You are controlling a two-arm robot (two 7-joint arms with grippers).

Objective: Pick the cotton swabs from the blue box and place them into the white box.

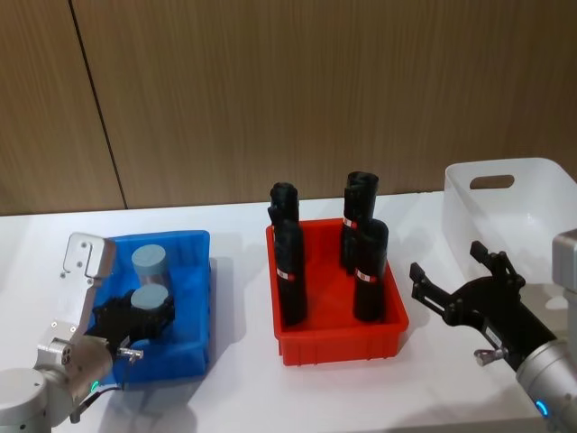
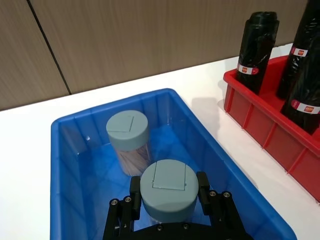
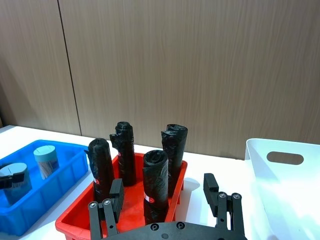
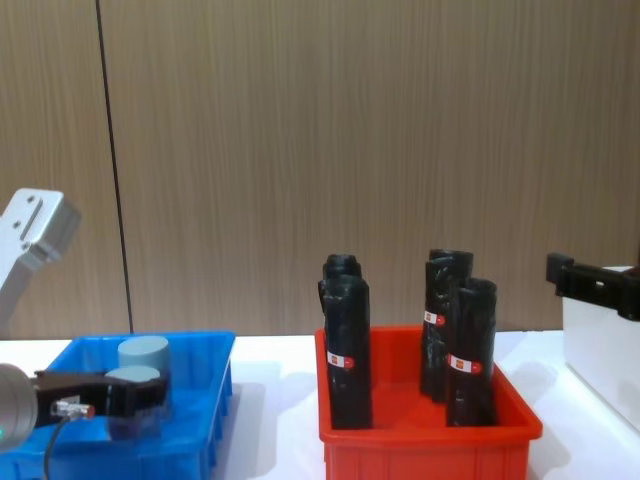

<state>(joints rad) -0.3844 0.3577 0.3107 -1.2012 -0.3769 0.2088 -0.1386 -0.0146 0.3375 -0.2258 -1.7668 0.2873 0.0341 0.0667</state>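
At far right of the head view stands the white box (image 1: pixel 541 180), at lower left the blue box (image 1: pixel 200 298); the right gripper (image 1: pixel 446 259) hovers spread near the white box; the left gripper (image 1: pixel 147 316) pinches the near swab jar (image 2: pixel 167 187) inside the blue box; it is probably light, rigid and slick, best gripped below the lid; the left wrist view shows pale sticks inside the far swab jar (image 2: pixel 128 132), where the head view gives mostly lids.

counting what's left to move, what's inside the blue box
Two cotton swab jars in the blue box: the far jar stands free, the near jar is clamped by the left end effector, hiding its lower part.
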